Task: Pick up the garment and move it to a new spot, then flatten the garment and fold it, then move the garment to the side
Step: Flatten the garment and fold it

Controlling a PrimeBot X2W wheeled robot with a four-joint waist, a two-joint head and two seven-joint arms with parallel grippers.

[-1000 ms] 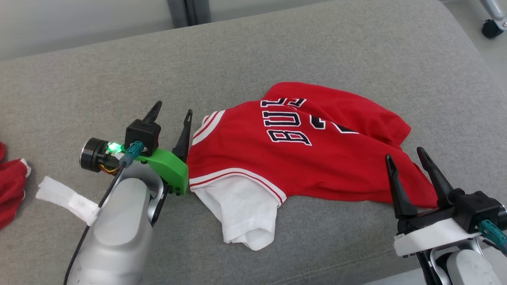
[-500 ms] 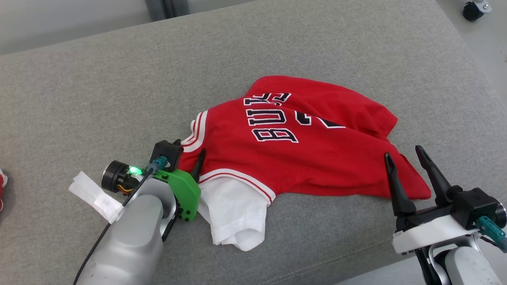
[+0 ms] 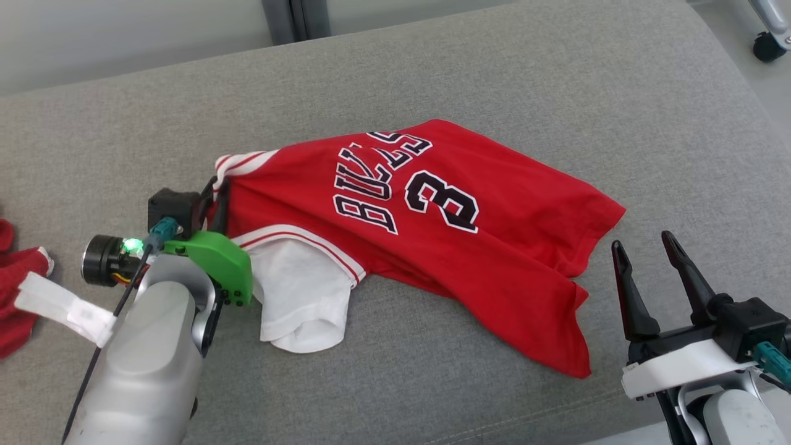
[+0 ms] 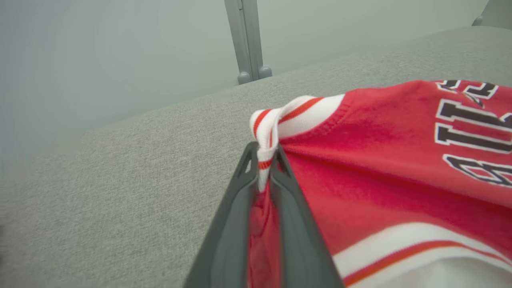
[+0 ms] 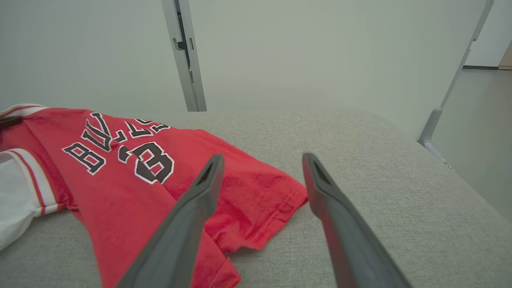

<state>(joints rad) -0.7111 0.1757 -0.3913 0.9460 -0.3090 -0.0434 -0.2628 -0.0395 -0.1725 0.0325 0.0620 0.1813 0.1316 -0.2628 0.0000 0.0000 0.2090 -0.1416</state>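
The left claw (image 3: 216,188) is clenched on the jersey (image 3: 432,235). In the left wrist view its two fingers (image 4: 236,216) stand pressed together. The white-and-red striped trim (image 4: 296,114) is pinched between their tips and bulges out just above them. From this claw (image 4: 264,152) the jersey (image 4: 372,160) stretches away towards the right claw (image 3: 642,241) and lies on the grey cushion (image 3: 494,80). The dark letters and the number 3 face up. A white sleeve (image 3: 296,296) lies just beside the left claw, on the side nearer to the robot.

The right claw is released, with its fingers wide apart, and it grasps nothing. It stands near the jersey's hem, apart from the red cloth in the head view. In the right wrist view this claw (image 5: 263,157) points over the cushion (image 5: 380,160), and the hem corner of the jersey (image 5: 120,180) lies just ahead of its left finger. That finger does not touch the cloth. On the outer side of the left claw, well apart from it, a second red cloth (image 3: 15,290) lies on the cushion.
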